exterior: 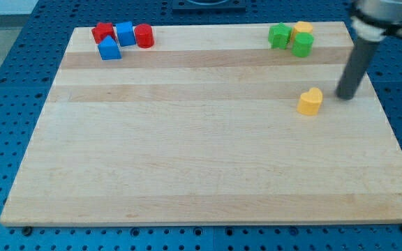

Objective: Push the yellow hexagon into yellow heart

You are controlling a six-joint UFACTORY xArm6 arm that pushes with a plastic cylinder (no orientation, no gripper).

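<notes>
1. The yellow heart (310, 101) lay alone on the wooden board (187, 160), towards the view's right and well below the cluster at the board's top right; I use it as the landmark.
2. My tip (345, 96) stood just to the view's right of the yellow heart, near it but apart, with a strip of bare wood between them. The dark rod rose from there towards the view's top right.
3. The arm carried no jaws, only the rod, so nothing was clasped or let go; the tip touched no block.
4. The yellow hexagon (301, 28) sat well above the yellow heart, near the board's top edge, wedged in a tight group with a green block (279, 35) on its left and another green block (303, 45) just below it. Their exact shapes I could not make out.
5. Far to the view's left of the yellow heart, at the board's top left, sat four more blocks in a cluster: a red block (103, 31), a blue square-looking block (125, 33), a red cylinder (144, 35) and a second blue block (109, 49) just below the first.
</notes>
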